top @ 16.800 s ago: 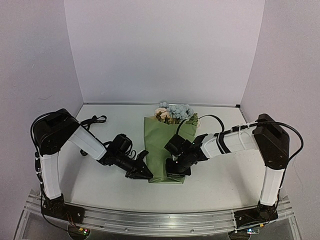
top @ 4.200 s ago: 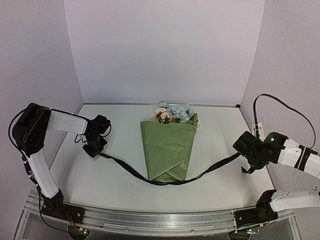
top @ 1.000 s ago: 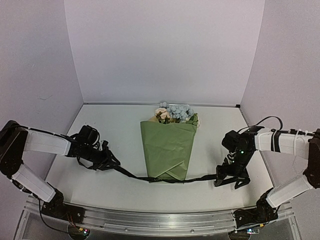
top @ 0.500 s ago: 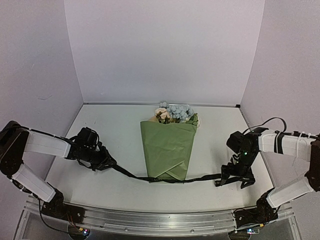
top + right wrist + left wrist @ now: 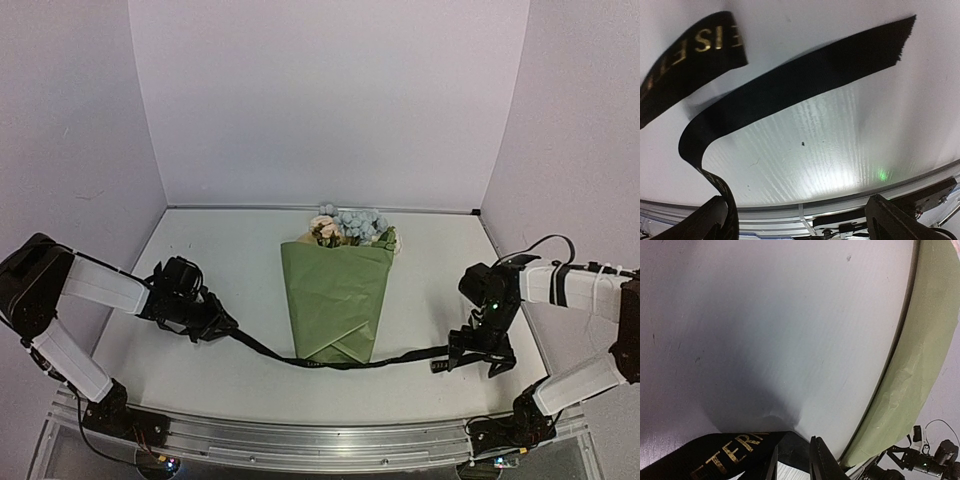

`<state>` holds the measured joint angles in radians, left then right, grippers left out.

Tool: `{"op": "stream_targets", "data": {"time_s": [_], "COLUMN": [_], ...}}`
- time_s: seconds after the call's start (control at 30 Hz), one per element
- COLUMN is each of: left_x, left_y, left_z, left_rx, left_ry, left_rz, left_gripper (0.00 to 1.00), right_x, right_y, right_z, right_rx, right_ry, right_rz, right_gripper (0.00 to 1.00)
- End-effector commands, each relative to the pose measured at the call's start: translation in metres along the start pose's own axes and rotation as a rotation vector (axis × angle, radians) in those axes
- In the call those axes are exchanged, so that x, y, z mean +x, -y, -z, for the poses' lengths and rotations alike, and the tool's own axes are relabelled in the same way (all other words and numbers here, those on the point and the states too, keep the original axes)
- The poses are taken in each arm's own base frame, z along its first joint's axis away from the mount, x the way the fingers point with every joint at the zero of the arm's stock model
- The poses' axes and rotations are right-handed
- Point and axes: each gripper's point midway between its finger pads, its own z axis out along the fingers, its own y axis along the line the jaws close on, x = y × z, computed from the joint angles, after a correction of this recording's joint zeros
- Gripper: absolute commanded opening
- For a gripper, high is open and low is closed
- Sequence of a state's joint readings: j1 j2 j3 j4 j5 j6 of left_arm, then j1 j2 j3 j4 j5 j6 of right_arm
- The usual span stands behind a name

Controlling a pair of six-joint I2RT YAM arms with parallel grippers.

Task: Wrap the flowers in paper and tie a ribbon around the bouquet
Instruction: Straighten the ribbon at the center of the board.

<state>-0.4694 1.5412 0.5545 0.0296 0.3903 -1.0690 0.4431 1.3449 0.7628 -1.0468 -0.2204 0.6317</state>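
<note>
My left gripper [image 5: 222,327] is clamped on one end of the black ribbon [image 5: 262,347], with its gold lettering showing right beside my fingertips. From there the ribbon runs across the white table [image 5: 230,260], meets the pointed near tip of the bouquet [image 5: 335,300], and reaches my right gripper [image 5: 478,360]. That one is spread wide and low over the table, gripping nothing. The ribbon's cut end lies loose beyond its fingers [image 5: 892,220]. The bouquet lies mid-table, flowers [image 5: 350,225] at its far end.

Black gold-lettered ribbon [image 5: 790,85], olive-green paper [image 5: 335,295]
</note>
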Motion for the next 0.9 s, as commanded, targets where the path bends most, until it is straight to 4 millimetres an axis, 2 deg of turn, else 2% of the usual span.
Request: {"op": "stream_targets", "data": {"time_s": [0.0, 0.17, 0.43, 0.57, 0.63, 0.7, 0.77, 0.87], "left_x": [-0.004, -0.012, -0.018, -0.016, -0.016, -0.016, -0.016, -0.018], "left_y": [-0.060, -0.083, -0.085, -0.086, -0.085, -0.082, -0.077, -0.071], "left_z": [-0.001, 0.012, 0.019, 0.019, 0.020, 0.020, 0.021, 0.023], "left_rx": [-0.178, -0.221, -0.228, -0.223, -0.217, -0.207, -0.194, -0.174], "left_ry": [0.060, 0.107, 0.132, 0.127, 0.125, 0.122, 0.120, 0.124], "left_rz": [0.124, 0.182, 0.184, 0.183, 0.177, 0.167, 0.155, 0.140], "left_gripper": [0.24, 0.24, 0.24, 0.23, 0.23, 0.23, 0.23, 0.23], "right_x": [-0.006, -0.017, -0.043, -0.055, -0.062, -0.068, -0.073, -0.072], "right_y": [0.025, 0.059, 0.116, 0.134, 0.130, 0.105, 0.083, 0.061], "right_z": [0.015, 0.034, 0.077, 0.096, 0.103, 0.101, 0.091, 0.075], "right_rx": [0.072, 0.096, 0.222, 0.249, 0.204, 0.057, -0.043, -0.058], "right_ry": [0.007, 0.027, 0.116, 0.171, 0.179, 0.172, 0.186, 0.190], "right_rz": [-0.077, -0.254, -0.480, -0.552, -0.553, -0.518, -0.495, -0.440], "right_gripper": [0.98, 0.98, 0.98, 0.98, 0.98, 0.98, 0.98, 0.98]}}
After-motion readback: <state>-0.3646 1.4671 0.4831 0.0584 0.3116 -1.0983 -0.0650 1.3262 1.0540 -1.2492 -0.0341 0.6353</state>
